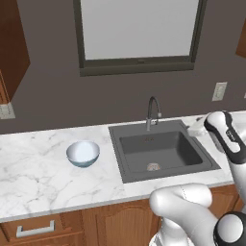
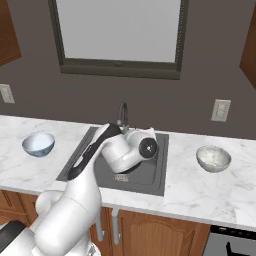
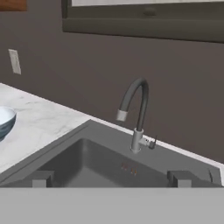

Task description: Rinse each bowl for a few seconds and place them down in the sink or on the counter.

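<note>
Gripper (image 3: 111,178) with fingers spread wide and empty, above the sink (image 3: 87,164) facing the faucet (image 3: 136,113), light blue bowl (image 1: 83,153) on the counter (image 1: 38,163) off to its left, speckled bowl (image 2: 213,158) on the counter right of the sink — both well apart from the fingers

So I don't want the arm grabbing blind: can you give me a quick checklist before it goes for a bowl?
1. Gripper free: ok, tips apart with nothing between them in the hand view.
2. Light blue bowl reachable: ok, upright on the counter left of the sink, apart from its rim.
3. Speckled bowl reachable: ok, upright on the counter right of the sink.
4. Sink basin free for rinsing: ok, just the drain shows in it.
5. Water running from the faucet: no, no stream is visible.
6. Gripper lined up on a bowl: not ok, it faces the faucet.
</note>
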